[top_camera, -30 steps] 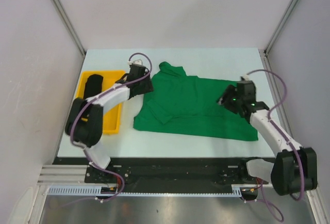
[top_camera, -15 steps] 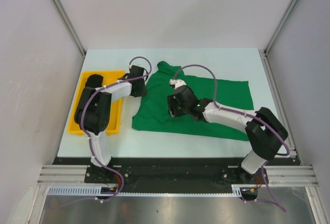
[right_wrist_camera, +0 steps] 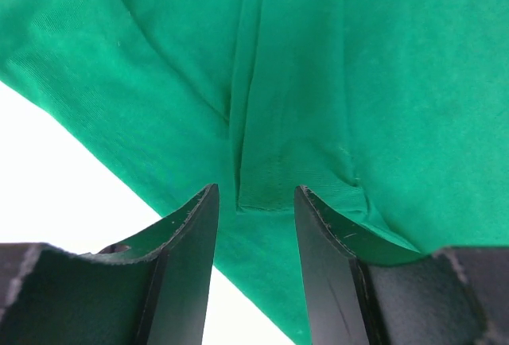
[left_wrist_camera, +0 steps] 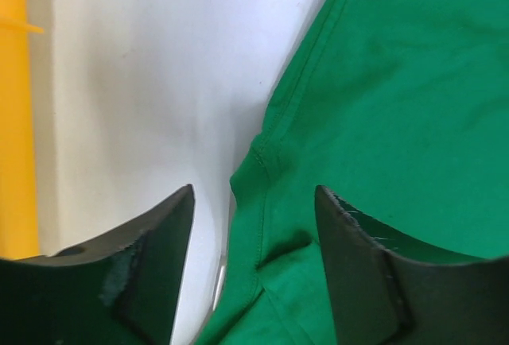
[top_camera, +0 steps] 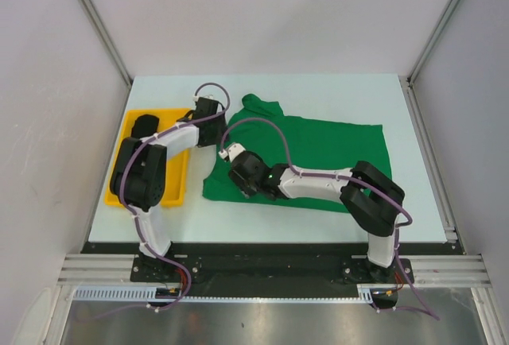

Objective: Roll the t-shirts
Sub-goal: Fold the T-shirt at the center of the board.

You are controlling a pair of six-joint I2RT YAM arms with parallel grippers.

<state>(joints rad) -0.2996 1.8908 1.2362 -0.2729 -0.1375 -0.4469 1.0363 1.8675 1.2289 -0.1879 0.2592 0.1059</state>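
Observation:
The bright green t-shirt (top_camera: 326,154) lies spread flat on the white table. The black rolled t-shirt (top_camera: 143,129) lies in the yellow tray (top_camera: 178,188) at the left. My left gripper (top_camera: 215,123) is open at the shirt's left edge; in the left wrist view its jaws (left_wrist_camera: 254,257) straddle the hemmed edge of the green cloth (left_wrist_camera: 398,106) without holding it. My right gripper (top_camera: 238,178) is open over the shirt's near-left part; in the right wrist view its jaws (right_wrist_camera: 254,195) hang over a folded sleeve hem (right_wrist_camera: 259,178), holding nothing.
The yellow tray also shows at the left edge of the left wrist view (left_wrist_camera: 16,122), with bare white table (left_wrist_camera: 143,83) between it and the shirt. Grey walls enclose the table on three sides. The right arm stretches across the shirt's near edge.
My right arm has swept from the shirt's right side across to its near-left part. My left gripper stayed at the shirt's left edge, with its elbow drawn in over the tray.

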